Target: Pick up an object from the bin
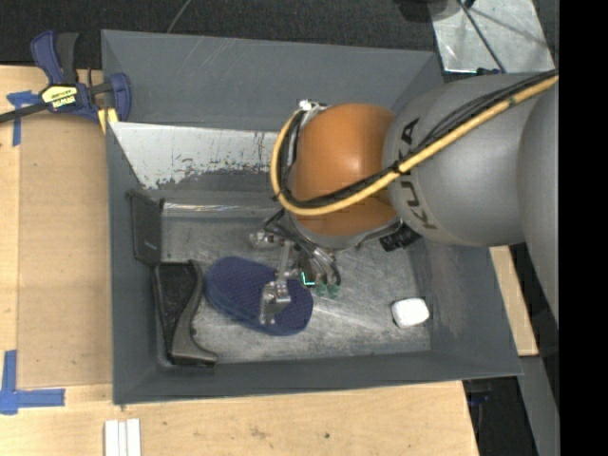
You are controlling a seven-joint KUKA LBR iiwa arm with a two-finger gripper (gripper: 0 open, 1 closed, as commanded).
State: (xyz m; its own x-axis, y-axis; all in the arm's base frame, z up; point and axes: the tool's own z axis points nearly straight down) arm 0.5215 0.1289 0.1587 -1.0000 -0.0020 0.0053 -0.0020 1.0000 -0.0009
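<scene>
Your gripper (277, 300) hangs over the right end of the dark blue oval pad (231, 288) at mid-floor, probably because that end lies clear of the bin (133, 350) walls; whether it is spread or closed, you cannot tell.

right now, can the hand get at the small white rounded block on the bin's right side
Probably yes: the small white rounded block lies alone with nothing over it, and the hand hangs just left of it, above the dark blue oval pad.
</scene>
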